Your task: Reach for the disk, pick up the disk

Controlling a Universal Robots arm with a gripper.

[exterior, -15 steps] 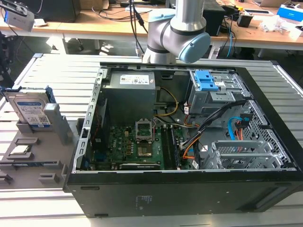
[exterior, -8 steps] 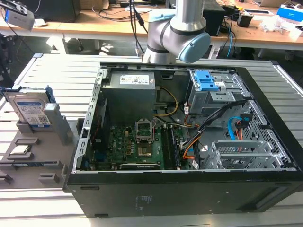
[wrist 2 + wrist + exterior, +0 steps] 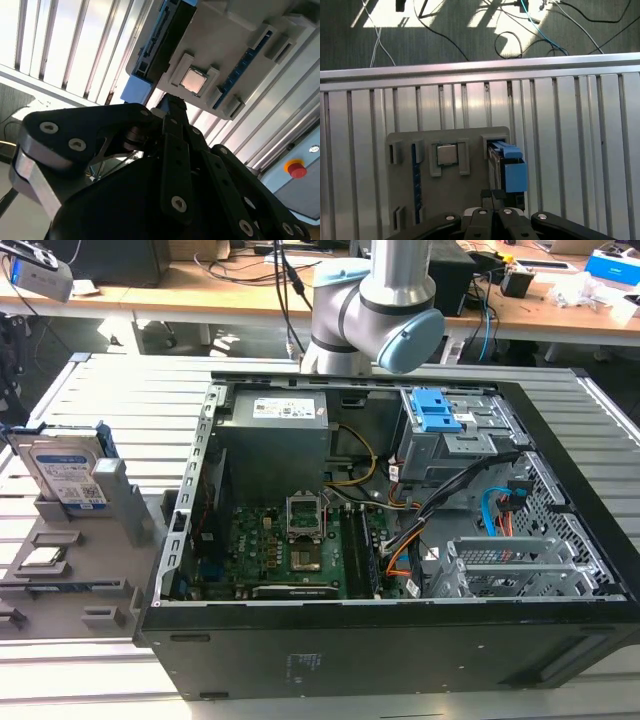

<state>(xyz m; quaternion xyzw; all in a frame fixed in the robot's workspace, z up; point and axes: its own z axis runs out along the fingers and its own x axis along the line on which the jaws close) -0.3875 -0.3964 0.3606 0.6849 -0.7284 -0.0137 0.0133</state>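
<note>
The disk (image 3: 65,475) is stood upright in the grey holder (image 3: 100,570), under the gripper (image 3: 492,196). The jaws are seen pressed together, empty. If it is lowered so, the disk's top edge could be struck instead of straddled.

The ribbed silver aluminium desk (image 3: 140,400) carries a grey plastic holder plate (image 3: 100,555) beside an open black metal computer case (image 3: 380,650).

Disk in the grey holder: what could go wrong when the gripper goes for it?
1. The disk stands on edge in a slot of the grey holder; off-centre contact could tip or jam it.
2. The small silver chip lies in the neighbouring pocket, so the gripper might clip it.
3. The holder may only rest on the slatted table and could lift along.
</note>
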